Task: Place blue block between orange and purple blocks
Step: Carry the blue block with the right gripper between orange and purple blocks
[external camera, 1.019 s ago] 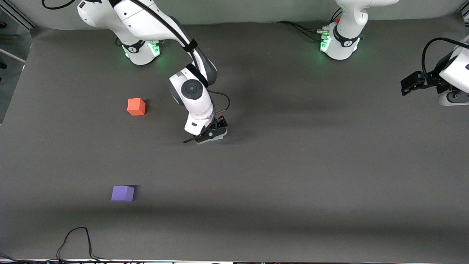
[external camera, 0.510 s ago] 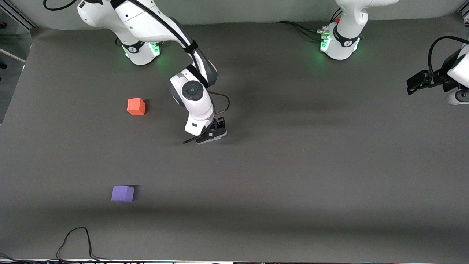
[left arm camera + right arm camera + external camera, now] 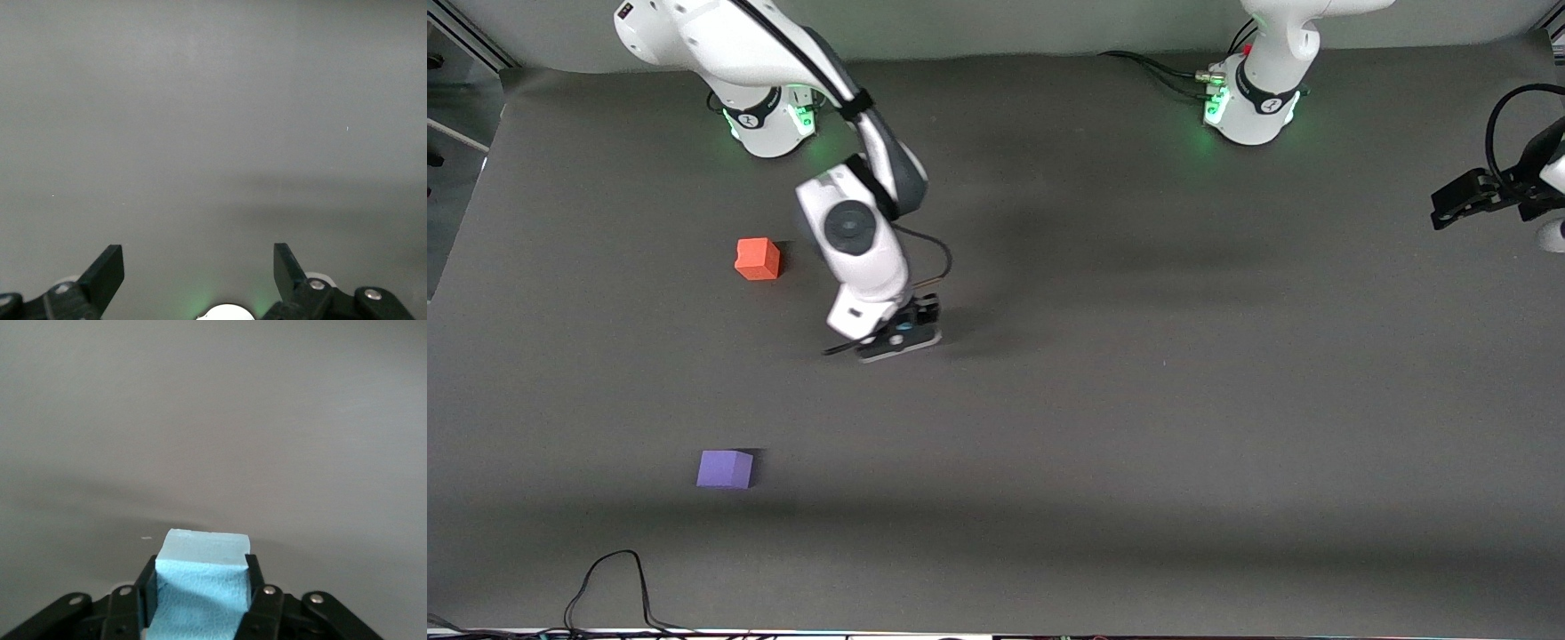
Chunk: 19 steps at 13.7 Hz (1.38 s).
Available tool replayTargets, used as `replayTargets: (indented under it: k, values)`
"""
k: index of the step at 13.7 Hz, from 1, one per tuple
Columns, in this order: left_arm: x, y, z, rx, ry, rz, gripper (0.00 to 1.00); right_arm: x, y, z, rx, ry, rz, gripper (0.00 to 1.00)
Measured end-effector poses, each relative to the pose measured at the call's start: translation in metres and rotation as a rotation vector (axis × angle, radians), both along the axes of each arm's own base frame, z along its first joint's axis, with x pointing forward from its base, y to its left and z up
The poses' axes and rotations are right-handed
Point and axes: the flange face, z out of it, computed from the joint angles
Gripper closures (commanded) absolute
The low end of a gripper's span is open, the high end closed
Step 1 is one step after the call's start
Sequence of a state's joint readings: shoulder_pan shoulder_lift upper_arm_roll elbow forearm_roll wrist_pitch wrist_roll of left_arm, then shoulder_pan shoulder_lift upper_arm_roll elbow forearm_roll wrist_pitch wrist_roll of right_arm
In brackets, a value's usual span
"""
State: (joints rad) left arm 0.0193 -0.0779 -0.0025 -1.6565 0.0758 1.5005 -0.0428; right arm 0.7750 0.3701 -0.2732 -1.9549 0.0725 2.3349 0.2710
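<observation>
The blue block (image 3: 200, 587), a light sky-blue cube, sits clamped between the fingers of my right gripper (image 3: 200, 563), which is shut on it. In the front view the right gripper (image 3: 898, 338) hangs over the mat, toward the left arm's end from the orange block (image 3: 758, 259), and its hand hides nearly all of the blue cube. The purple block (image 3: 725, 468) lies nearer to the front camera than the orange one, with bare mat between the two. My left gripper (image 3: 1463, 200) waits at the left arm's end of the table, open (image 3: 198, 257) over bare mat.
The two arm bases (image 3: 769, 124) (image 3: 1249, 107) stand along the table's back edge. A black cable (image 3: 614, 578) loops onto the mat at the edge nearest the front camera. More cables (image 3: 1147, 67) lie beside the left arm's base.
My right gripper has shut on the blue block and moved with it toward the right arm's end, closer to the orange block. The left gripper has drawn back toward its own end of the table.
</observation>
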Motion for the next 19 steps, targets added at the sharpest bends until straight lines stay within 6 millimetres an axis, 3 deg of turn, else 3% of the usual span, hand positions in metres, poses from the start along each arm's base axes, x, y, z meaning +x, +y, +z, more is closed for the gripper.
replayTargets:
  k: [2,4,7,9,12,16,17,19]
  values:
    - [0.0,0.003,0.001,-0.001,0.0,0.003,0.0,0.022,-0.061,0.043,-0.005,0.0,-0.077,0.64]
    - [0.0,0.003,0.001,-0.001,0.0,0.0,0.0,0.033,-0.128,0.057,0.004,0.032,-0.126,0.64]
    - [-0.002,0.004,-0.001,-0.002,0.017,0.002,0.0,0.032,-0.228,0.03,0.067,0.104,-0.148,0.64]
    - [-0.005,0.01,-0.002,-0.003,0.035,0.015,0.0,0.031,-0.268,0.01,0.05,0.114,-0.143,0.64]
    - [-0.006,0.023,-0.002,-0.006,0.037,0.036,0.0,0.02,-0.288,-0.033,0.022,0.075,-0.148,0.64]
    - [-0.006,0.023,-0.002,-0.007,0.037,0.037,0.0,0.008,-0.292,-0.071,0.079,0.091,-0.132,0.62]
    - [-0.006,0.023,-0.002,-0.006,0.037,0.036,0.0,0.008,-0.291,-0.076,0.083,0.089,-0.129,0.57]
    - [-0.006,0.022,-0.002,-0.006,0.037,0.035,0.0,0.008,-0.289,-0.08,0.08,0.089,-0.127,0.35]
